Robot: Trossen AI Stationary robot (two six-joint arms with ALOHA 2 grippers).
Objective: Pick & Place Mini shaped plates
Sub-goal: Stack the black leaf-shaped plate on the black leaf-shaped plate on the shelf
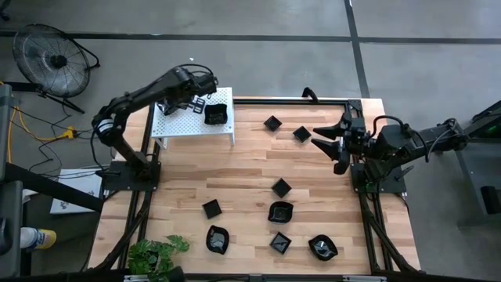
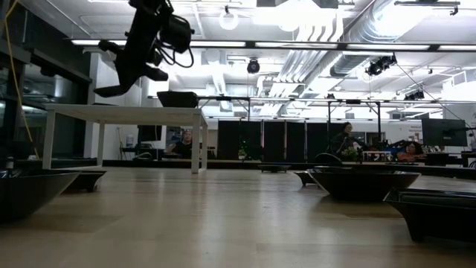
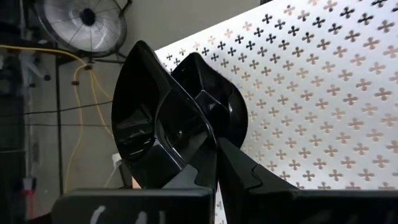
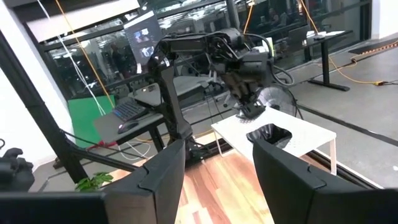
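Black and glossy, a small wavy-edged plate (image 3: 171, 134) is pinched by its rim between the closed fingers of my left gripper (image 1: 196, 103), above the white perforated shelf (image 1: 178, 125) at the far left corner of the wooden table (image 1: 243, 188). From the left wrist camera the plate stands on edge, its hollow side turned to me, and the cross-shaped holes of the shelf show to the right of it. One more black plate (image 1: 216, 116) already lies on the shelf, near its right end, just beside my left gripper. My right gripper (image 1: 333, 139) waits over the right edge of the table with its fingers partly open and nothing between them; two small square plates (image 1: 272, 123) lie on the wood near it, on its left. The other mini plates are on the near half of the table: a square one (image 1: 281, 187) in the middle, a bigger wavy one (image 1: 280, 211) just below it, a square one (image 1: 211, 208) more to the left, and three (image 1: 217, 239) in a row along the near edge. A green plant (image 1: 156, 254) sits at the near left corner, and a floor fan (image 1: 53, 59) stands beyond the table on the left.
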